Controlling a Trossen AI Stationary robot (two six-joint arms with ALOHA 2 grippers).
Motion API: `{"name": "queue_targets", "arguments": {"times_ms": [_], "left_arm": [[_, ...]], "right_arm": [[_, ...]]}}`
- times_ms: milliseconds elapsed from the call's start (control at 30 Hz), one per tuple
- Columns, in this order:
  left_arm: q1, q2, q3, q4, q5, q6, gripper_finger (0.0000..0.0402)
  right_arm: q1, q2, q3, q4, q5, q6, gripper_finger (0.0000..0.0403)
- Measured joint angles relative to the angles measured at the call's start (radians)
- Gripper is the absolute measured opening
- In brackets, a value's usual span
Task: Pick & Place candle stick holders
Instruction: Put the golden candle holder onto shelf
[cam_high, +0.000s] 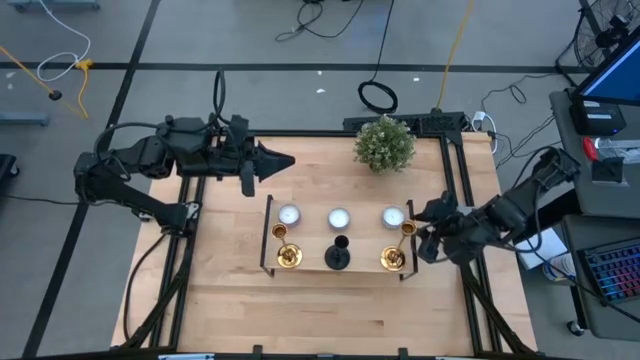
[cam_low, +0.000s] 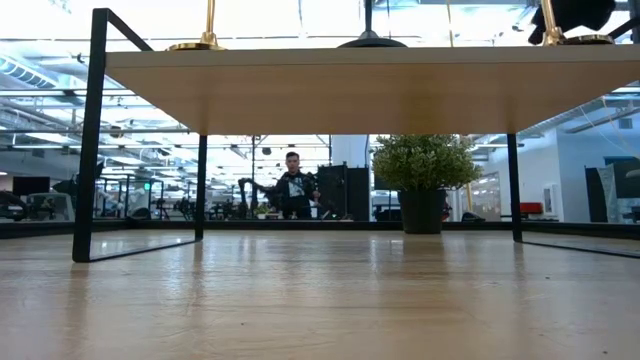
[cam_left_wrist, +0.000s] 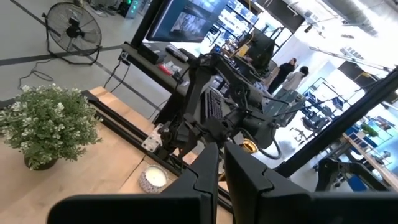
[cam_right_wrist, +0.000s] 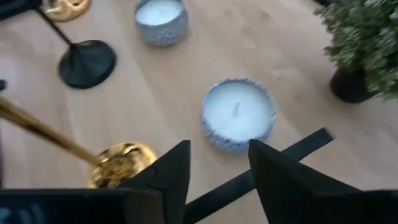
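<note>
1. We see a pale wooden table (cam_high: 330, 310). At its centre is a long wooden stand with a thin black frame (cam_high: 312, 237). A small green potted plant (cam_high: 384, 143) sits at 12 o'clock.
2. The left arm waits at 10 o'clock, well apart from the stand. The left gripper (cam_high: 285, 160) has its fingers pressed together and is empty.
3. The right arm comes in from 3 o'clock. The right gripper (cam_high: 418, 238) is at the stand's 3 o'clock end. In the right wrist view its fingers are spread with nothing between them.
4. All three holders stand upright in a row along the stand's 6 o'clock edge.
   - The slim shiny gold candlestick with a round base (cam_high: 393, 258) is at the 3 o'clock end, just beside the right gripper and not pinched.
   - The short black round-based candlestick (cam_high: 338, 256) is in the middle.
   - The second gold candlestick (cam_high: 288, 257) is at the 9 o'clock end.
5. Three small white round candles (cam_high: 339, 217) line the 12 o'clock side.
6. We cannot tell whether the right gripper is letting go of the gold candlestick beside it or going for it.
</note>
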Motion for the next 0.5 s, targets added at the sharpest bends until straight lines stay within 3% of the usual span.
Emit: {"name": "queue_targets", "arguments": {"times_ms": [500], "left_arm": [[0.005, -0.012, -0.001, 0.102, 0.002, -0.063, 0.003]], "right_arm": [[-0.068, -0.053, -0.001, 0.025, 0.078, -0.109, 0.0005]]}}
